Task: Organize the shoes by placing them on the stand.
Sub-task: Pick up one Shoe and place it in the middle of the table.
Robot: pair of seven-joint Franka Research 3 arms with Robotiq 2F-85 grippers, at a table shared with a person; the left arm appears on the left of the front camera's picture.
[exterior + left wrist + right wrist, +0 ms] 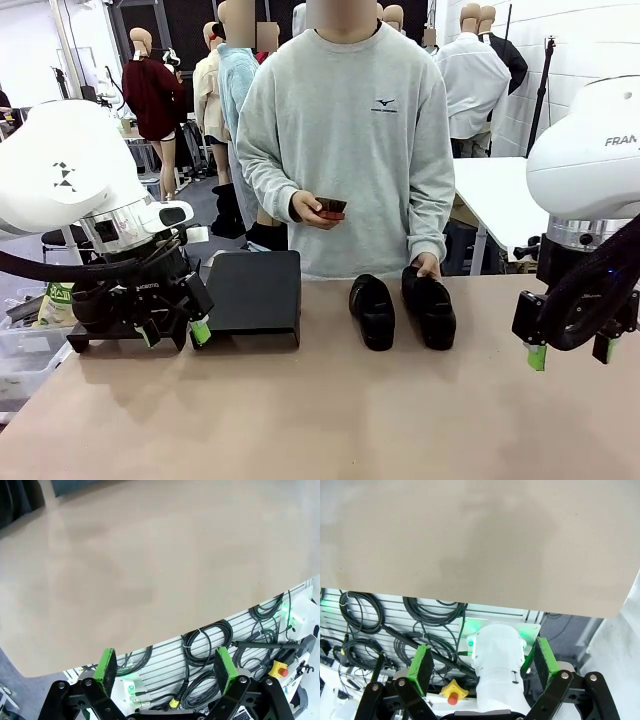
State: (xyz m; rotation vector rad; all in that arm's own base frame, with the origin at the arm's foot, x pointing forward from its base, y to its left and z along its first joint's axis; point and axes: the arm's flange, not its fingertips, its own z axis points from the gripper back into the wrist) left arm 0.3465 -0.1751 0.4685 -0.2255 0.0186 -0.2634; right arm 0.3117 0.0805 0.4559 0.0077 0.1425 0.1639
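Left tool (175, 332) hangs with jaws apart and empty, just in front of the black stand (255, 290). The right tool (570, 353) is spread too, low at the desk's (300, 420) right side. 2 black shoes (373, 310) sit side by side mid-desk, right of the stand, with a person's hand (428, 266) on the right one. I see nothing on the stand, so I'd say no pick has begun.

From the left wrist, the left tool (165, 665) gapes, holding nothing.

The right wrist shows the right tool (484, 660) equally wide. Next, I reckon, a tool must reach a shoe and close across it.
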